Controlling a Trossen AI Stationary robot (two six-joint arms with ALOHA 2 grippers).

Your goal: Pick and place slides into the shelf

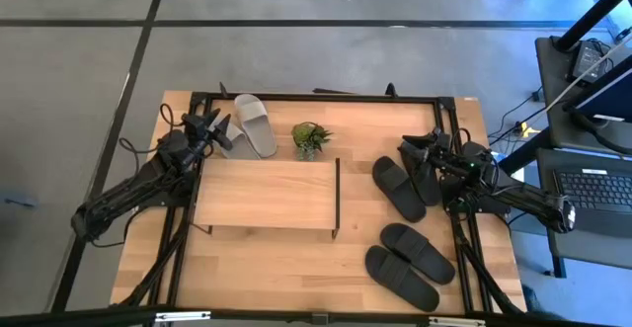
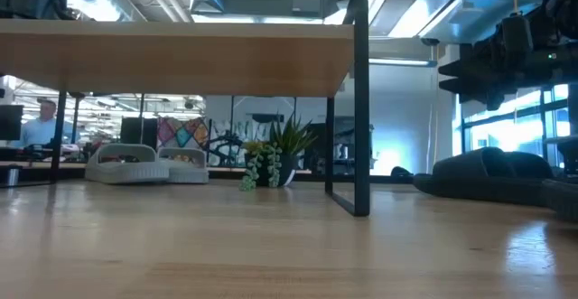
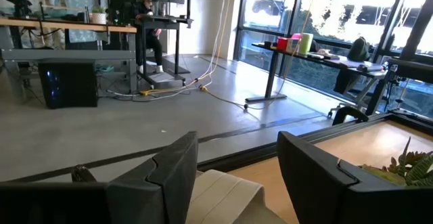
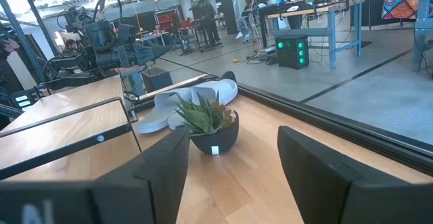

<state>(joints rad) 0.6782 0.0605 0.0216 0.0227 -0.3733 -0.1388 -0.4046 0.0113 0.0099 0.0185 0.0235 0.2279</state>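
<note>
Slides, total: 6 on the tabletop [image 1: 296,258], none on the shelf [image 1: 265,195].
Grey-white slides: 2 [image 1: 251,124], side by side at the far edge of the table, just beyond the shelf's far left corner and left of the potted plant [image 1: 310,138]. In the low view they sit as a pale pair [image 2: 149,165] left of the plant [image 2: 274,157].
Black slides: 4, all right of the shelf. 2 lie as a pair [image 1: 405,184] near the shelf's right frame, level with the shelf; 2 more [image 1: 410,261] lie nearer the front edge, angled together.
Shelf: 1, a light wooden board with thin black side frames, in the left half of the table, its top bare.
Plant: 1, small and green in a dark pot, just beyond the shelf's far edge, between the grey-white pair and the black slides.
Left gripper [image 1: 219,130]: at the far left of the table, right over the grey-white pair, fingers [image 3: 172,176] spread apart with a pale slide [image 3: 220,195] showing in the gap between them; nothing is gripped.
Left arm: reaches in low from the left side, stretched toward the far edge.
Right gripper [image 1: 420,149]: above the far end of the upper black pair, fingers [image 4: 162,166] apart and empty, pointed across the table toward the plant [image 4: 206,119].
Right arm: comes in from the right side, folded close to the table's right rail.
</note>
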